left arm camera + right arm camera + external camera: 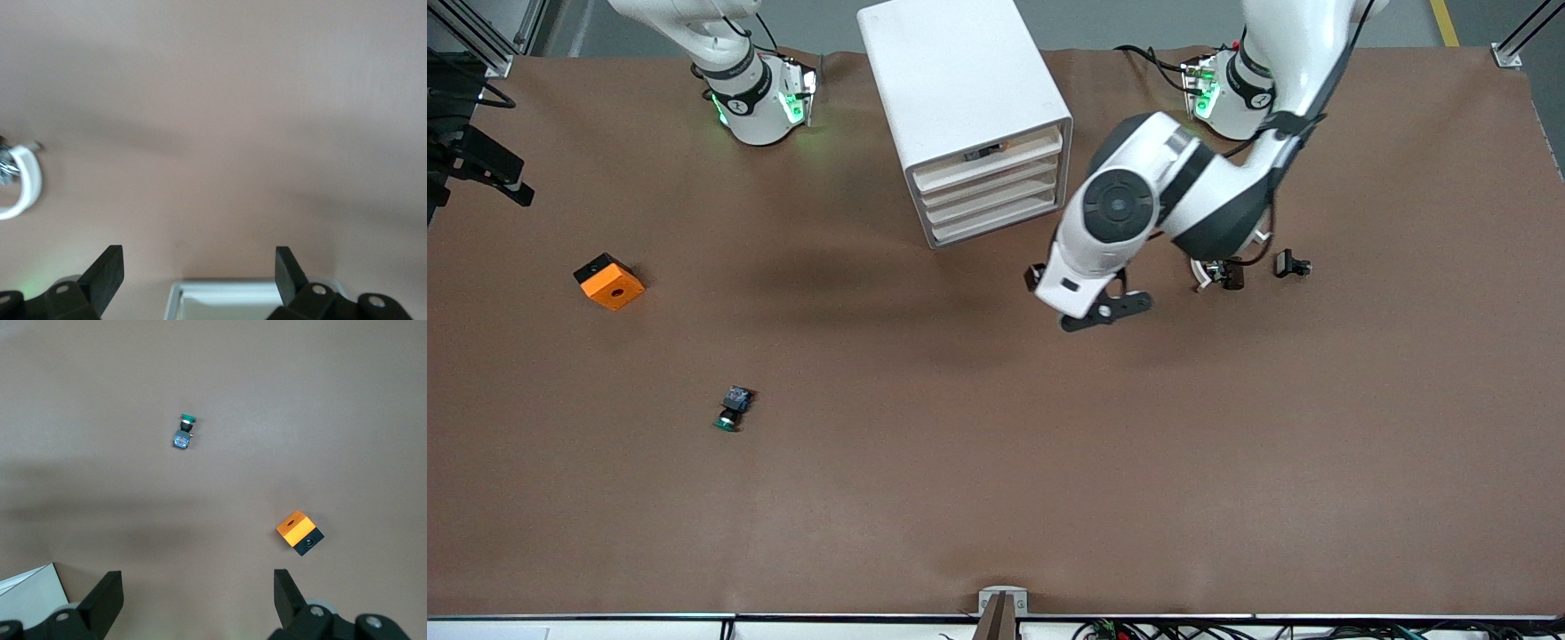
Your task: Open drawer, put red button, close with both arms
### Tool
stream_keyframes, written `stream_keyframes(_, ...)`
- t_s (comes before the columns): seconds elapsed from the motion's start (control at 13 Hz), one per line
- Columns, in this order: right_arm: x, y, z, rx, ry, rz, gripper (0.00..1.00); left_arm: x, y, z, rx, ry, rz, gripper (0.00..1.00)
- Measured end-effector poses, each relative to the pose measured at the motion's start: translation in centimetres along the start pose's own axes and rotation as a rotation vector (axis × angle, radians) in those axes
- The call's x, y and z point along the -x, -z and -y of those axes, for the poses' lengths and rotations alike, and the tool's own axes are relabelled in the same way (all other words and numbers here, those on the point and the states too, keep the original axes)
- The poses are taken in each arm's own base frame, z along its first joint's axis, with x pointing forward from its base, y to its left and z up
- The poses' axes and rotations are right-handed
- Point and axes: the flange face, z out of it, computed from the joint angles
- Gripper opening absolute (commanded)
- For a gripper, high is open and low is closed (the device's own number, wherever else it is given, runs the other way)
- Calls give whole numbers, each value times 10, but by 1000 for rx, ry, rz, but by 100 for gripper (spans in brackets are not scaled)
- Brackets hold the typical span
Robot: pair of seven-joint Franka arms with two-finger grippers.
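The white cabinet [960, 80] stands at the back middle of the table with four drawers that all look pushed in. A small dark piece [983, 152] shows in the gap above the top drawer [996, 171]; I cannot tell what it is. No red cap shows clearly anywhere. My left gripper [1080, 302] hangs open and empty over the table in front of the cabinet's corner at the left arm's end. In the left wrist view its fingers [107, 273] are wide apart, with a white cabinet corner [253, 297] between them. My right gripper [198, 587] is open and empty, high over the table.
A green-capped button [732, 411] [183, 433] lies nearer the front camera, toward the right arm's end. An orange block [609, 282] [300, 532] lies beside that end. A white clip [1202, 271] [23, 183] with a dark reddish piece [1232, 274], and a small black part [1291, 265], lie near the left arm.
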Motion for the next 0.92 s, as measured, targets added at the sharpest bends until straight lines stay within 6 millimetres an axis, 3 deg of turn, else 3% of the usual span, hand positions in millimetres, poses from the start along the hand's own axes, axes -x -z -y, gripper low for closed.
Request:
stream_keyframes(0.23, 0, 0, 0, 0, 0, -1, 100, -48, 48, 53, -10, 56, -132, 100)
stream_keyframes(0.54, 0, 1, 0, 0, 0, -2, 100, -87, 105, 118, -41, 40, -273, 100)
stream_keyframes(0.92, 0, 1, 0, 0, 0, -3, 100, -105, 170, 212, -86, -72, -309, 100)
